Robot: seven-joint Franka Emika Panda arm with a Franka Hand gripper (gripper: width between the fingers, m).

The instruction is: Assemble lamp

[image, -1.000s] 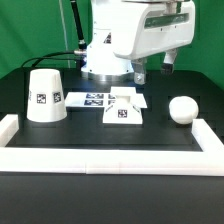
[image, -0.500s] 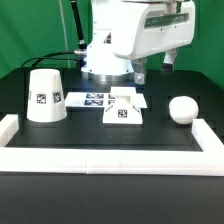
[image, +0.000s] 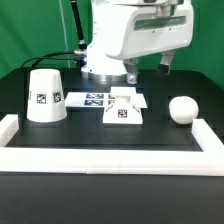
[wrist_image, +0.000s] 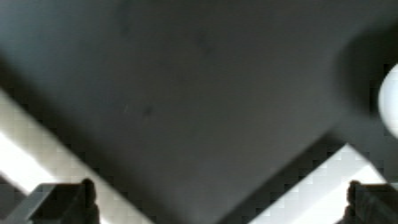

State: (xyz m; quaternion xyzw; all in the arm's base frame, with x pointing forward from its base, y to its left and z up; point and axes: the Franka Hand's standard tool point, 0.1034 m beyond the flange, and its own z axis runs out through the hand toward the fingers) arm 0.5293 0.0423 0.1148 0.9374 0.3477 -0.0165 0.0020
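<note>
The lamp lies in three loose white parts on the black table. The tapered shade (image: 44, 96) stands at the exterior view's left. The low square base (image: 123, 111) sits in the middle. The ball-shaped bulb (image: 181, 109) rests at the right. My gripper (image: 147, 72) hangs above the table behind the base and bulb, open and empty. In the wrist view the gripper (wrist_image: 215, 205) shows two dark fingertips (wrist_image: 54, 204) far apart, with bare black table between them. A white curved shape at the edge (wrist_image: 390, 100) may be the bulb.
The marker board (image: 92, 99) lies flat behind the base. A white rim (image: 100, 158) borders the table at the front and both sides. Black cables run behind the shade at the back left.
The arm and its gripper have shifted a little toward the exterior view's left. The lamp parts have not moved.
</note>
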